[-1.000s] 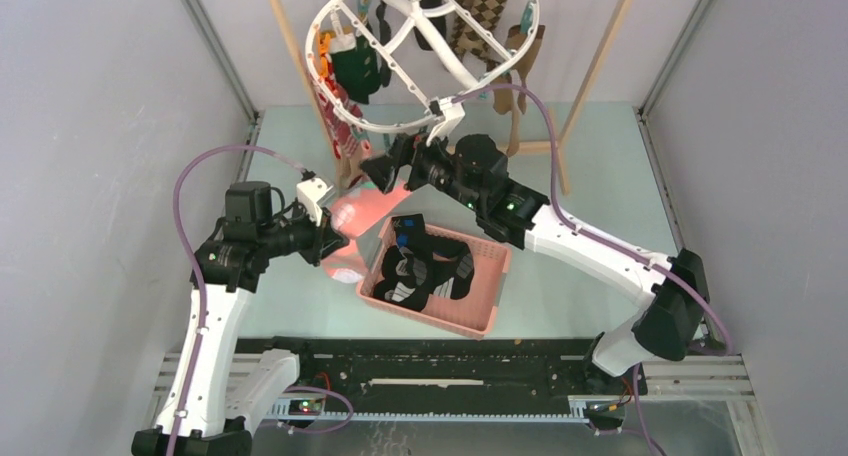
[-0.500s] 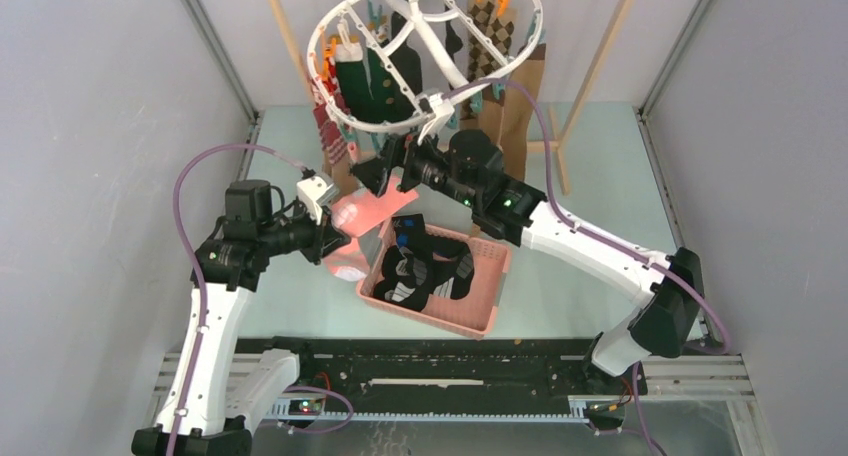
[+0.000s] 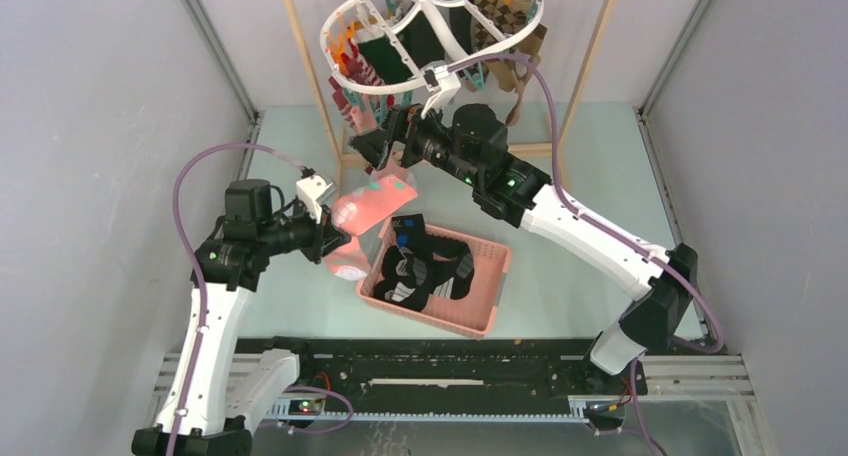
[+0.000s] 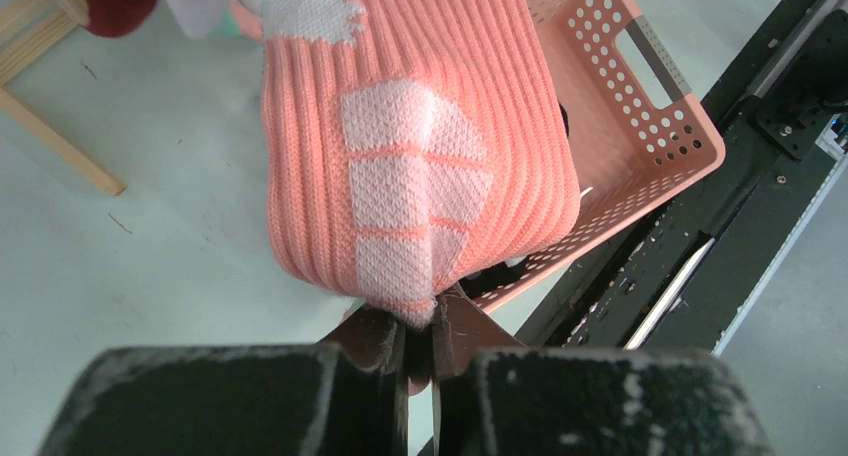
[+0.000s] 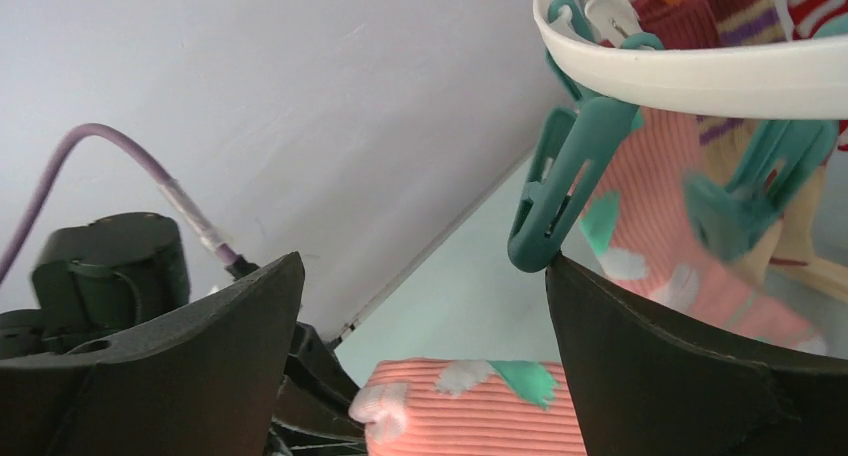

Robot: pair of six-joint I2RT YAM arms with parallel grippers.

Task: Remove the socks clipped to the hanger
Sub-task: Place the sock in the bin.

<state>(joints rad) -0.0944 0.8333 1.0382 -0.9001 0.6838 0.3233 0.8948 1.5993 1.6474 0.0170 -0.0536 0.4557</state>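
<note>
The left gripper point(image 4: 420, 328), low beside the basket point(image 3: 482, 322), is pinched tight on the pink sock point(image 4: 420, 156). The right gripper point(image 3: 386, 152), raised under the hanger point(image 5: 690, 76), gapes wide and holds nothing. Dark socks point(image 3: 425, 266) lie in the basket.

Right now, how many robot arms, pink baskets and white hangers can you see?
Robot arms: 2
Pink basket: 1
White hanger: 1
Total: 4
</note>
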